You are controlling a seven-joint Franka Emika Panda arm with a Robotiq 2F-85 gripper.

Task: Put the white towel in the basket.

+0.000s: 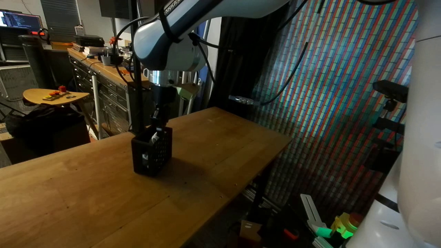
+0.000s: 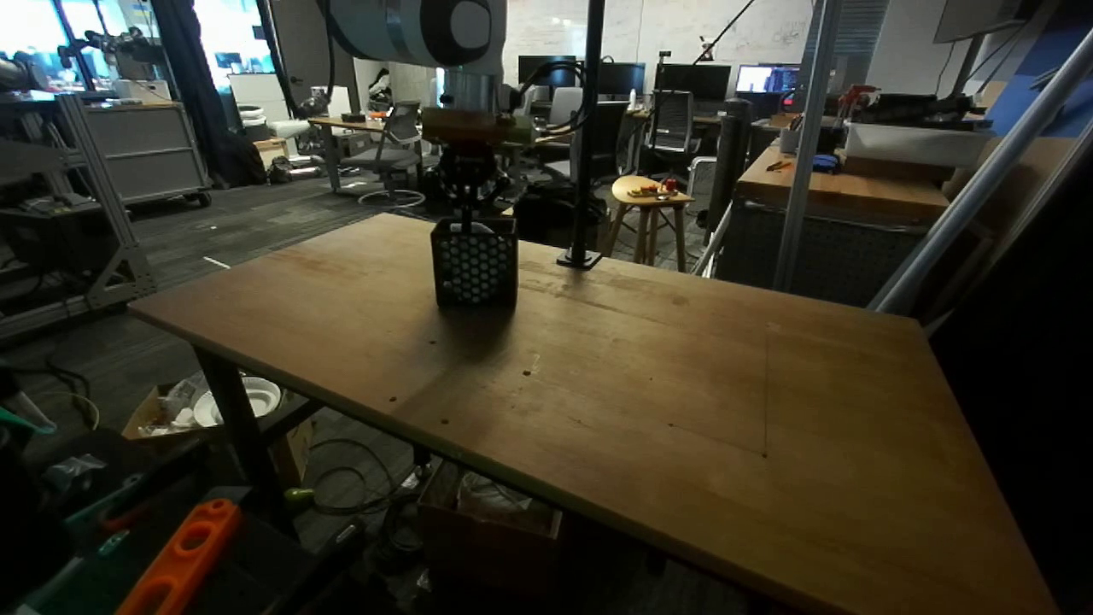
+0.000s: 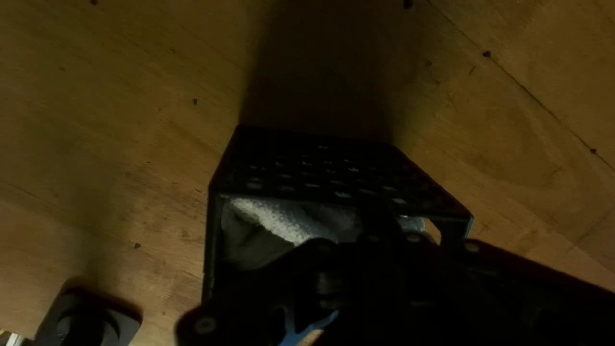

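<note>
Folds in the towel (image 3: 283, 222), inside the basket (image 3: 331, 175), show only in the wrist view; an exterior view reads "ANKA" on the arm (image 1: 151, 44). Jaws shut.

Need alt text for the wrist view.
White towel bunched inside a black perforated basket on a wooden tabletop. The dark tool enters from the bottom, covering much of the basket's opening; too dark to tell whether it grips the towel. A pole base stands lower left.
</note>
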